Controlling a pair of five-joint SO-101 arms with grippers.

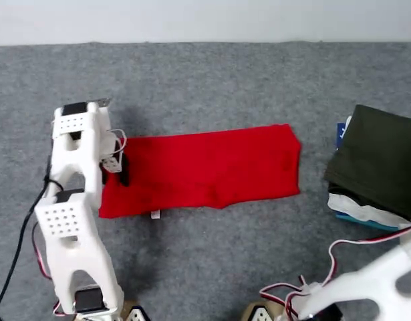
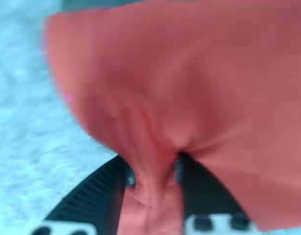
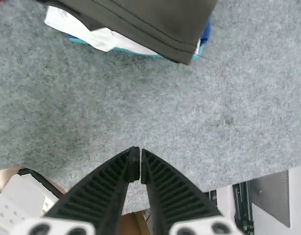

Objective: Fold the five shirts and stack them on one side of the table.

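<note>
now the left hand [image 2: 152, 171] pinches the red shirt [image 1: 212, 167] at centre left; the right hand [image 3: 140, 157] sits closed, empty.

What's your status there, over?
Left tool shut on red shirt end. Right tool shut, empty, near folded stack. Nothing between shirt and stack.

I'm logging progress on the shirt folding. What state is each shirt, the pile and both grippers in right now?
red shirt: laid out as a long strip on the table, one end pinched.
left gripper: shut on the red shirt's end.
stack of shirts: folded, piled at one side, dark shirt on top.
right gripper: shut, empty, over bare table beside the stack.
</note>
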